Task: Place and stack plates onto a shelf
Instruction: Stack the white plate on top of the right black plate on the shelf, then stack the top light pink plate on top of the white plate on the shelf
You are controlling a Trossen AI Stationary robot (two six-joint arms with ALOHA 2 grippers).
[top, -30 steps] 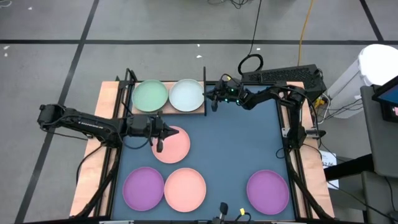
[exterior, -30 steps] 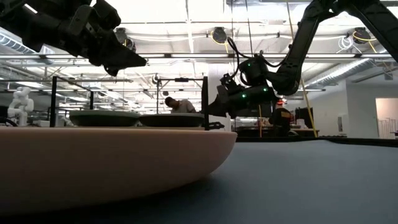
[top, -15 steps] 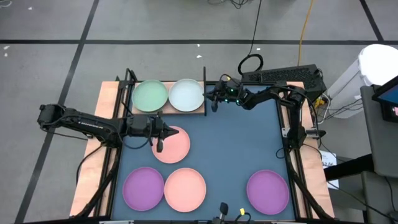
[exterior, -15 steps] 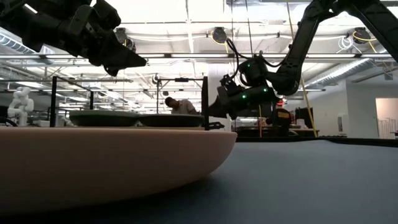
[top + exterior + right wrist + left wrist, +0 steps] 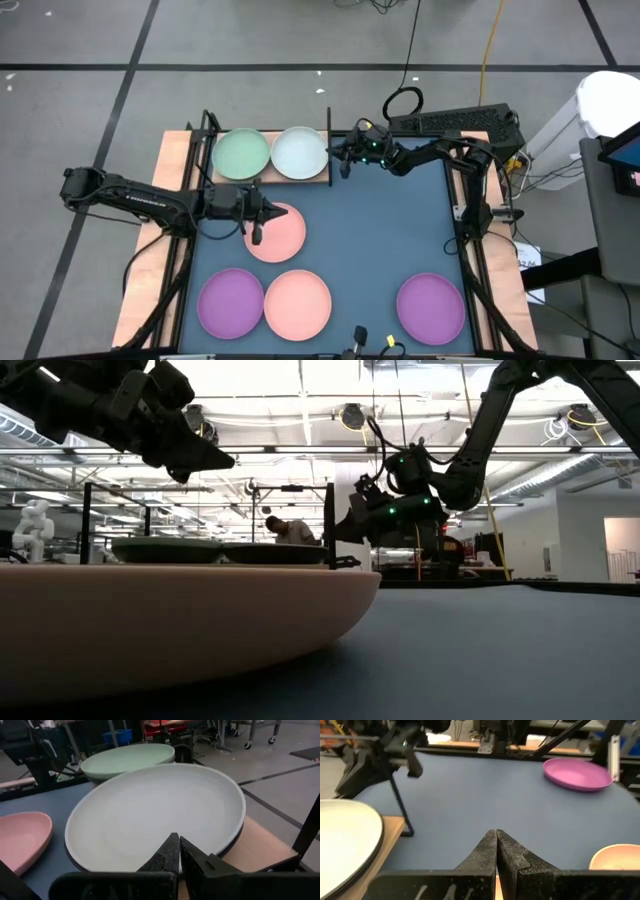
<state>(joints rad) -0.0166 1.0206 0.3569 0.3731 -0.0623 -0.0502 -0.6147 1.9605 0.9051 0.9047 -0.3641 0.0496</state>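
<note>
The wooden shelf (image 5: pixel 318 178) holds a pale green plate (image 5: pixel 241 154) and a white plate (image 5: pixel 300 152). A dark rim (image 5: pixel 235 839) shows under the white one. On the mat lie two pink plates (image 5: pixel 277 232) (image 5: pixel 297 303) and two purple plates (image 5: pixel 230 303) (image 5: pixel 430 307). My left gripper (image 5: pixel 262 215) (image 5: pixel 496 845) is shut and hovers above the far pink plate's left part, well clear of it in the low view (image 5: pixel 205 460). My right gripper (image 5: pixel 340 155) (image 5: pixel 179 847) is shut at the white plate's right rim. My right gripper's shut fingertips (image 5: pixel 172 845) stand over the white plate's right rim (image 5: pixel 150 865). They come at it nearly level from the table's right. I cannot tell whether they touch it.
Thin black posts (image 5: pixel 329 120) (image 5: pixel 330 525) stand at the shelf's corners, one close to my right gripper. The blue-grey mat (image 5: pixel 390 230) has free room in its middle and right part. A keyboard (image 5: pixel 455 122) lies beyond the far right edge. A person shows far off in the room (image 5: pixel 285 530).
</note>
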